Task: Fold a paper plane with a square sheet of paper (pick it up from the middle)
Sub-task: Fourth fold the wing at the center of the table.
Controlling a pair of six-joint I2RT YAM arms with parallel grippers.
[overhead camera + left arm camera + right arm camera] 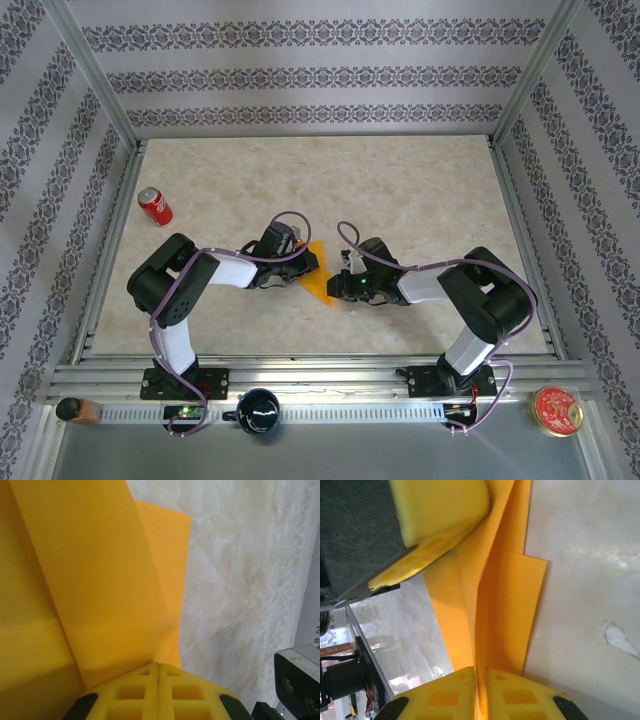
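The paper plane (316, 275), so far a half-made orange-yellow wedge of overlapping folded layers, sits at the middle of the bench (420, 200), pinched between the two arms and well apart from the red soda can (155, 206) at the far left. The left gripper (158, 667) is fully closed, its yellow fingers pressed together on one edge of the paper, and a long folded flap fans away from it. The right gripper (481, 672) has its fingers all but together, with the raised ridge of the paper running into the thin slit between them. This looks like a light pinch, and I cannot tell how firmly it holds. The main risk, as I judge it, is the thinness of the sheet. If the two arms draw apart or twist out of step, the paper may tear at the ridge or slip out of the weaker grip. If one side lets go before a crease is pressed flat, the layers could spring open and the fold line would drift off the centre, leaving a lopsided dart. The loose flap by the right fingers could also catch and crumple under a moving finger. The two grippers are very near each other, so a small misjudged move could knock one into the other and drag the paper askew.
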